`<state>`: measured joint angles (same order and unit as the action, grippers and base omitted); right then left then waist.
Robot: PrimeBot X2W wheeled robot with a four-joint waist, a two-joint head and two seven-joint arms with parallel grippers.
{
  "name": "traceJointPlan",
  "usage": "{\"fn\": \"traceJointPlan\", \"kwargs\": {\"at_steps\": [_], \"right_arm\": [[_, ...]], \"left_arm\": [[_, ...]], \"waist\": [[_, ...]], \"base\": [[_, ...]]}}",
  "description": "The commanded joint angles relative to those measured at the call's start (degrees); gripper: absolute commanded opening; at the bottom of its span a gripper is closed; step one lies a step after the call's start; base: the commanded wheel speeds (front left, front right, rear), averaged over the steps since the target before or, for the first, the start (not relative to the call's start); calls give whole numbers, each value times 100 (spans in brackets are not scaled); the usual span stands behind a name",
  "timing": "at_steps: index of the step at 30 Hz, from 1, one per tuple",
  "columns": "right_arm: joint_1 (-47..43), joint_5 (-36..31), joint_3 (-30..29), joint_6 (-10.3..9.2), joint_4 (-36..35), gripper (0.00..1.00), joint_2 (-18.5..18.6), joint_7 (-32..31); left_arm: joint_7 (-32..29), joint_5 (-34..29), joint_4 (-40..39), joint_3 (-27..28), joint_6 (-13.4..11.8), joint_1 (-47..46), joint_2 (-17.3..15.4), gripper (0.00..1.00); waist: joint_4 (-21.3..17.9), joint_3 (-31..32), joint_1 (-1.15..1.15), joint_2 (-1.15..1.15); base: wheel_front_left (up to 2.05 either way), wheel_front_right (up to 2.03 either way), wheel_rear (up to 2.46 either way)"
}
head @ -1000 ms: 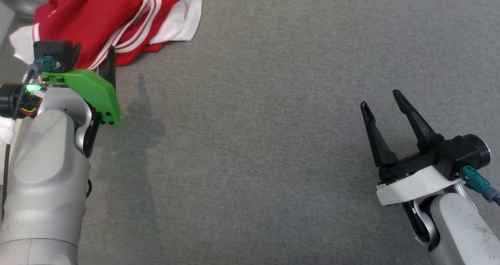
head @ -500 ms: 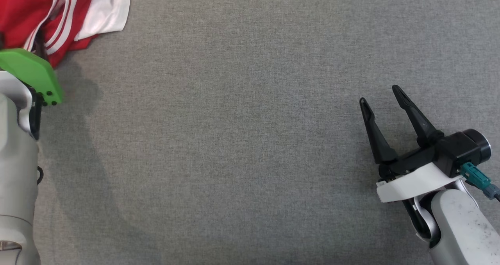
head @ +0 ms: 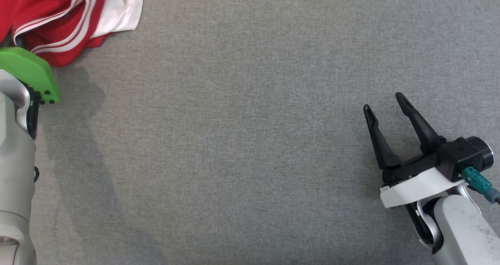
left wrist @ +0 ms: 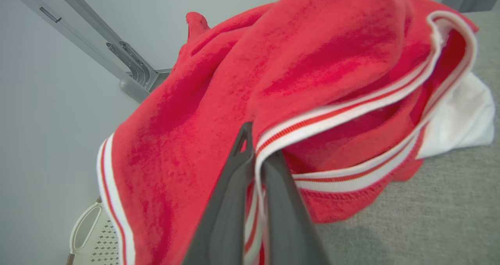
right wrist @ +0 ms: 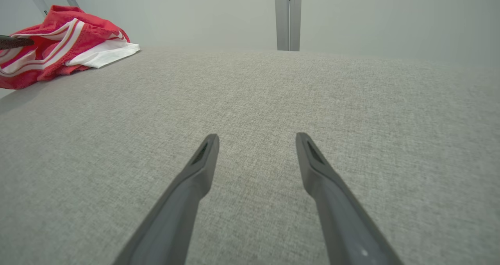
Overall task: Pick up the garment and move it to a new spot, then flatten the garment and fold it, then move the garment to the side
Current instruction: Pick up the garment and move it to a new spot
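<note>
A white perforated plastic basket [left wrist: 99,244] peeks out under the garment in the left wrist view; its contents cannot be told. The crumpled red fleece garment [head: 50,18], with white stripes and a white panel, sits at the far left corner of the grey fabric surface [head: 250,140]. The left gripper [left wrist: 260,142] has its fingers pinching the striped hem. The right gripper [head: 383,102] holds its fingers spread.

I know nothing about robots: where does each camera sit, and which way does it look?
Head view: on the head, looking down at the grey cloth surface; shows the pale left forearm and the open right gripper.
Left wrist view: on the left wrist, looking along the left gripper, shut on the red garment.
Right wrist view: on the right wrist, looking low across the surface past its spread fingers.
Shared: all three show the red garment.
</note>
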<state>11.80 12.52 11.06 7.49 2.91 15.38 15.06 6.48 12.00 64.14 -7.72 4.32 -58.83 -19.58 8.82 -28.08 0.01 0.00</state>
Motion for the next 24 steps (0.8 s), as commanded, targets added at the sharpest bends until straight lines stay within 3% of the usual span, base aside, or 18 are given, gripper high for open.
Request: {"fn": "traceJointPlan", "kwargs": {"at_steps": [1, 7, 13, 24], "right_arm": [[-97, 29, -27, 0, 25, 100, -29, 19], [-384, 56, -109, 0, 116, 100, -296, 19], [-695, 33, -165, 0, 193, 100, -621, 18], [-1135, -15, -421, 0, 166, 100, -823, 18]], "left_arm": [[93, -50, -68, -58, 40, -82, -60, 0], [314, -124, -687, -287, 172, -91, -53, 0], [48, 77, -2052, -469, 273, 355, -49, 0], [-1993, 1217, -6695, -725, 252, 1613, 29, 0]], "waist": [[103, 232, -1, 0], [178, 850, -1, 0], [-23, 1521, -1, 0], [-733, 2199, -1, 0]], "base": [[0, 0, 0], [0, 0, 0], [0, 0, 0], [0, 0, 0]]}}
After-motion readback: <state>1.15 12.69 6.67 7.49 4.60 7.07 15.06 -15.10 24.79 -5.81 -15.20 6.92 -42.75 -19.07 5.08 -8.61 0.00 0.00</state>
